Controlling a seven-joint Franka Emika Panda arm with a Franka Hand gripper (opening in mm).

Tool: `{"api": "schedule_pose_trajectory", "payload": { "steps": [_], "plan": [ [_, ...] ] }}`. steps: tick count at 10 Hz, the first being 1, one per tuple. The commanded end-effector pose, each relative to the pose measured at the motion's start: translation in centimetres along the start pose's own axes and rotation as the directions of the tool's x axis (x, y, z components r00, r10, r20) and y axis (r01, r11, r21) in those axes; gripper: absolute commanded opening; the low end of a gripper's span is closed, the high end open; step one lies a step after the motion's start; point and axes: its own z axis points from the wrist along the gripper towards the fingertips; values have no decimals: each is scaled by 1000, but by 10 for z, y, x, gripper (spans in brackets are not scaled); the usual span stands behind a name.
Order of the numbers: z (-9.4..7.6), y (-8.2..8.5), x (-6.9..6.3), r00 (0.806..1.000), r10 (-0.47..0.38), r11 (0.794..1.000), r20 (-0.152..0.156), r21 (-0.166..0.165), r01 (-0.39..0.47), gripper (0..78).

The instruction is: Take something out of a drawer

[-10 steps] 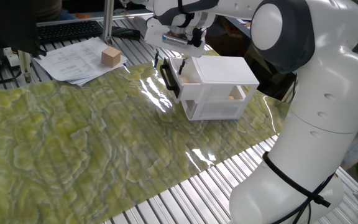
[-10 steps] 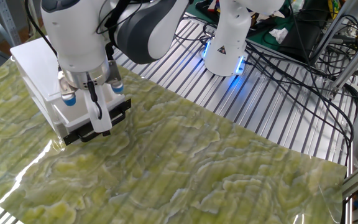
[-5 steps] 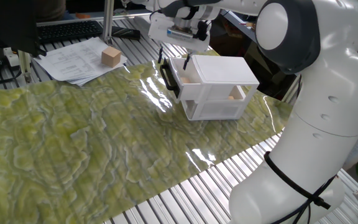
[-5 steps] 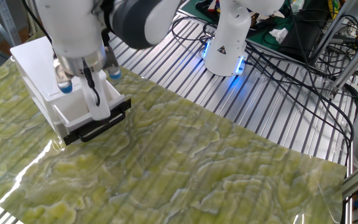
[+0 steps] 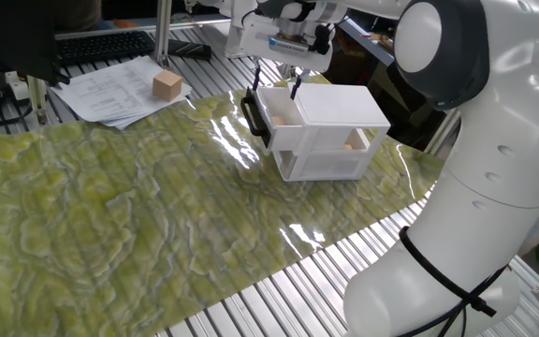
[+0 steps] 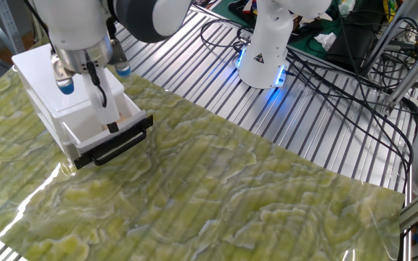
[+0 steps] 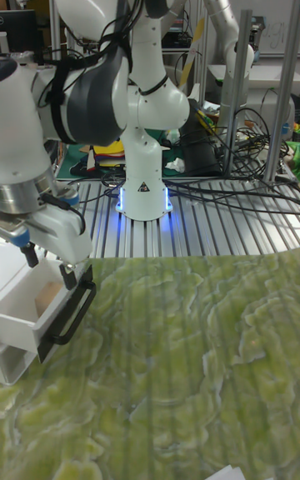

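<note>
The white cabinet (image 5: 330,117) stands on the green mat with its top drawer (image 5: 276,114) pulled out, black bar handle (image 5: 252,120) in front. A small tan cube (image 5: 279,120) lies inside the drawer. It also shows in the tall view as the cube (image 7: 48,297) behind the handle (image 7: 71,314). My gripper (image 5: 274,86) hangs open just above the open drawer, fingers pointing down and nothing between them. In the tall view the gripper (image 7: 50,267) sits directly over the cube, not touching it.
A bigger tan wooden block (image 5: 167,85) rests on papers (image 5: 120,89) at the back left. Another tan piece (image 5: 352,142) sits in the cabinet's lower compartment. A second robot base (image 6: 263,54) and cables lie beyond the mat.
My gripper has risen from the drawer's handle and shifted back over the open drawer. The drawer has stayed pulled out and the cube has not moved.
</note>
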Motion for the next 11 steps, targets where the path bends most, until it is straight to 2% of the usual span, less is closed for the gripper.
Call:
{"api": "schedule_pose_trajectory", "payload": {
  "steps": [1, 3, 4, 5, 6, 7, 8, 9, 10, 11],
  "plan": [
    [-5, -25, -7, 998, 48, 998, 42, 39, -50, 774],
    [-5, -45, -20, 982, 180, 983, 56, 26, -181, 774],
    [-5, -48, -22, 976, 211, 977, 53, 21, -212, 774],
    [-4, -52, -25, 941, 332, 943, 58, -1, -333, 774],
    [-4, -51, -25, 918, 392, 920, 58, -9, -392, 774],
    [-4, -51, -25, 884, 463, 886, 59, -24, -463, 774],
    [-4, -51, -25, 834, 549, 836, 60, -46, -547, 774],
    [-4, -51, -25, 811, 581, 814, 59, -54, -579, 774],
    [-4, -51, -25, 731, 682, 729, 31, -102, -677, 774],
    [-3, -51, -25, 685, 728, 681, 10, -122, -722, 774]
  ]
}}
